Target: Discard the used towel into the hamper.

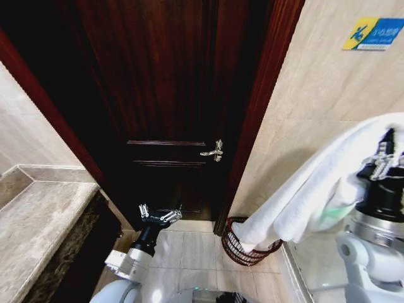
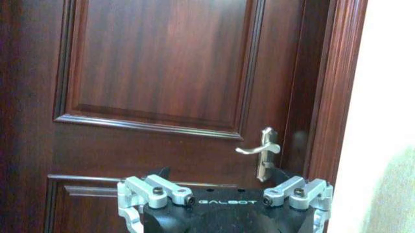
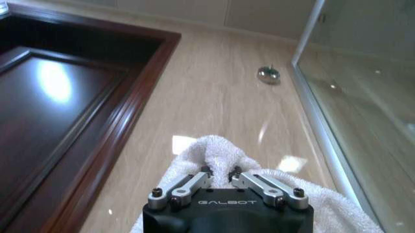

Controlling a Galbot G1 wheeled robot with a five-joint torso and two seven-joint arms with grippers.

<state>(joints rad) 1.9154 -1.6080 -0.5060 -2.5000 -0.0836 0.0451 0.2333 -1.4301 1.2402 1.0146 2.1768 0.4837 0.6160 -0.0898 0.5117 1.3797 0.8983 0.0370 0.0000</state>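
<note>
Right gripper (image 3: 219,173) clenched on towel (image 1: 303,189), its end hiding hamper (image 1: 235,247) rim (left gripper (image 1: 160,214) released).

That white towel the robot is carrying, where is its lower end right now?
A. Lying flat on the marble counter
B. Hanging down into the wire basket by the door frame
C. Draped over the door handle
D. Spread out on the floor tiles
B. In the head view the towel slopes down from the right claw, shut on it, and its lower end sits inside the hamper beside the door frame.
</note>
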